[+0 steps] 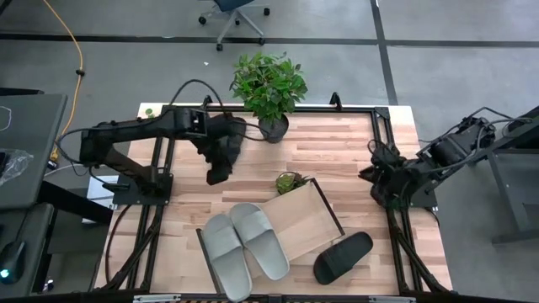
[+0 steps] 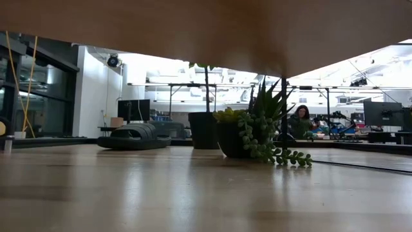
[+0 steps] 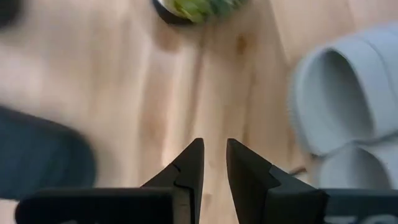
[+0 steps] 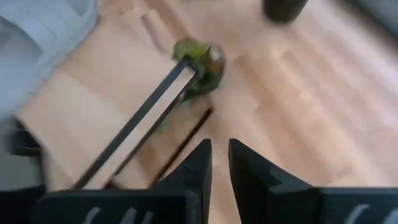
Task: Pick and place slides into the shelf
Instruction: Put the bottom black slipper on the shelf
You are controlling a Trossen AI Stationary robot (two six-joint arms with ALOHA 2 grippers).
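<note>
Two light grey slides [image 1: 227, 257] [image 1: 263, 240] lie side by side, soles down, on the left part of the shelf [image 1: 303, 220], a light-wood tray with dark edges. One black slide [image 1: 343, 257] lies on the table to the right of the shelf. Another black slide [image 2: 132, 137] shows in the low view, flat on the table; the left arm hides it in the high view. My left gripper [image 1: 216, 177] hovers over bare table beyond the grey slides [image 3: 348, 93], fingers together and empty. My right gripper [image 1: 366, 174] moves near the table's right edge, shut.
A small succulent pot [image 1: 290, 181] stands at the shelf's far corner. A large potted plant [image 1: 269, 84] stands at the table's far edge. A dark blurred shape [image 3: 37, 165] lies close beside my left gripper. Bare wood lies between the shelf and the right arm.
</note>
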